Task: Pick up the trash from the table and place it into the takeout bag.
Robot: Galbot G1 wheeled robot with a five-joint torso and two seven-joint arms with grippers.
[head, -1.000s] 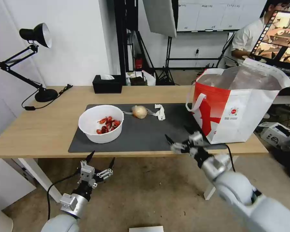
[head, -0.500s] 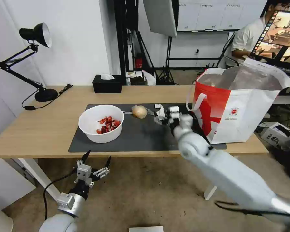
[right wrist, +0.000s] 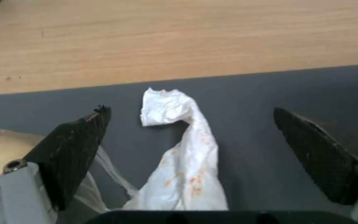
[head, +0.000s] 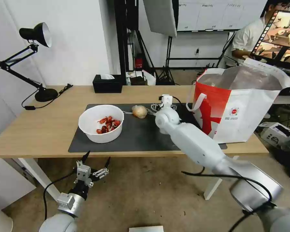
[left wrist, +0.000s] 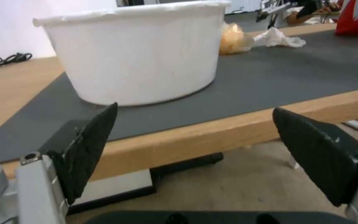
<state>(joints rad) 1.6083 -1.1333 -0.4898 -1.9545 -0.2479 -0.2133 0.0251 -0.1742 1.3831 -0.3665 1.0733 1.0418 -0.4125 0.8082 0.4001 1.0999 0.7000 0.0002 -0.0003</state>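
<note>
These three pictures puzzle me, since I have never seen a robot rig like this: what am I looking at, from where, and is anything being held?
It is a two-armed robot clearing a table. The wide picture comes from its head; the other two come from cameras on its wrists.

On the dark mat lie a white bowl of red shells, a wrapped yellowish ball and a crumpled white wrapper. A red-and-white takeout bag stands open on the robot's right.

The right gripper hangs over the wrapper, jaws open on either side of it, holding nothing. The left gripper waits just in front of the table's front edge, jaws open and empty.
</note>
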